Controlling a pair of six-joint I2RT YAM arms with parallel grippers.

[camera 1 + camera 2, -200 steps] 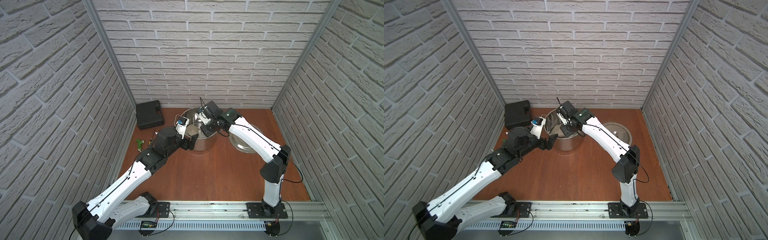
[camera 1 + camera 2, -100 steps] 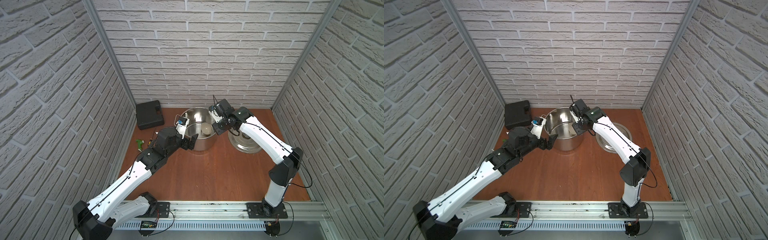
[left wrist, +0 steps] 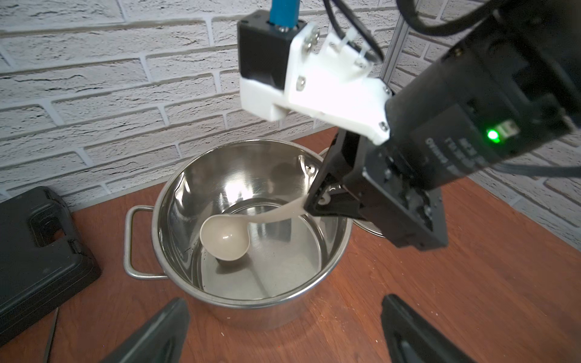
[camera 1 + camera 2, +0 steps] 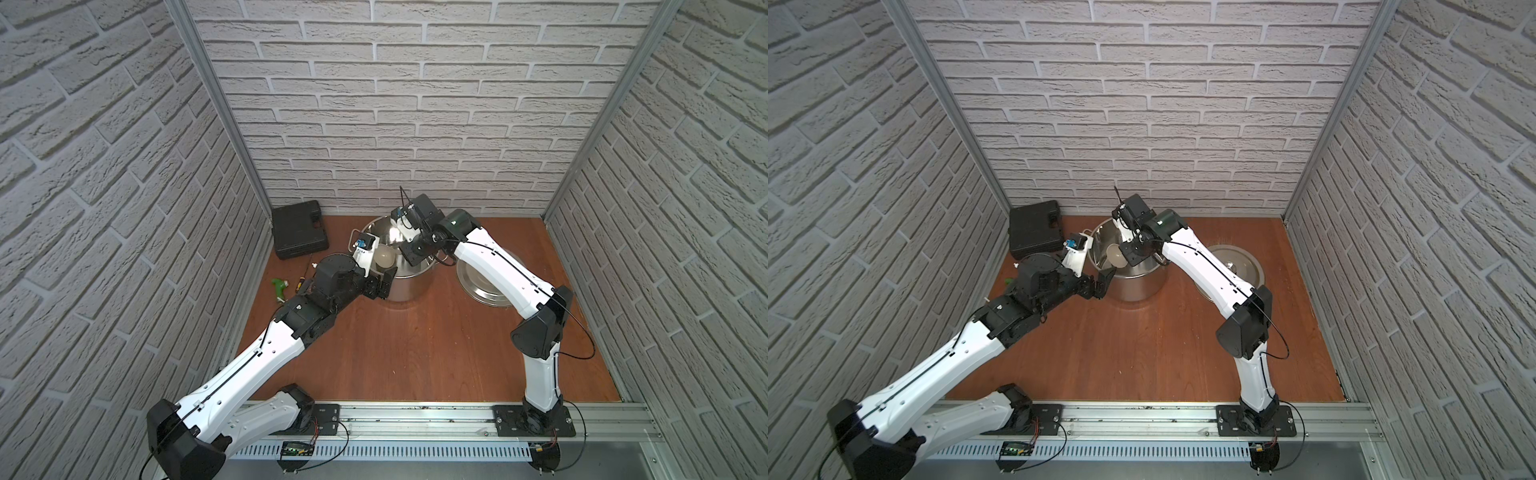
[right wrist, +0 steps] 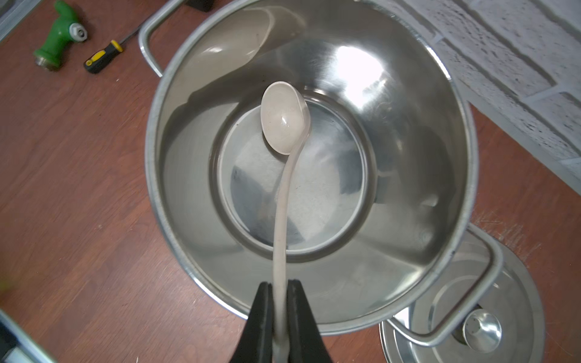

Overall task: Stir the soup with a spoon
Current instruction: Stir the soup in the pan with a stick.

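Right gripper (image 4: 409,254) hangs over the steel pot (image 4: 409,284) at the far middle of the wooden table (image 4: 415,353) in both top views. It is clamped on the handle of the cream spoon (image 4: 383,256), whose round bowl sits inside the pot toward its left wall. Left gripper (image 4: 381,286) has its jaws spread wide at the pot's near-left outer wall and holds nothing. A steel lid (image 4: 486,286) lies flat just right of the pot, partly under the right arm. A black case (image 4: 299,228) lies in the far-left corner, and a green tool (image 4: 279,286) lies on the table left of the left arm.

From the left wrist, the two dark fingers (image 3: 157,330) stand far apart before the pot's near wall. The spoon (image 3: 224,237) rides low in the pot, mouth up, its handle curving up into the right gripper's (image 3: 317,201) shut tips. Whether its bowl touches the bottom cannot be told.

From the right wrist, the black fingers (image 5: 264,314) pinch the slim handle above the pot. The spoon's bowl hangs over the left edge of the pot's bare steel floor. The lid's knob shows just beyond the pot's right loop handle. A yellow-and-black screwdriver (image 5: 103,56) lies beside the green tool.
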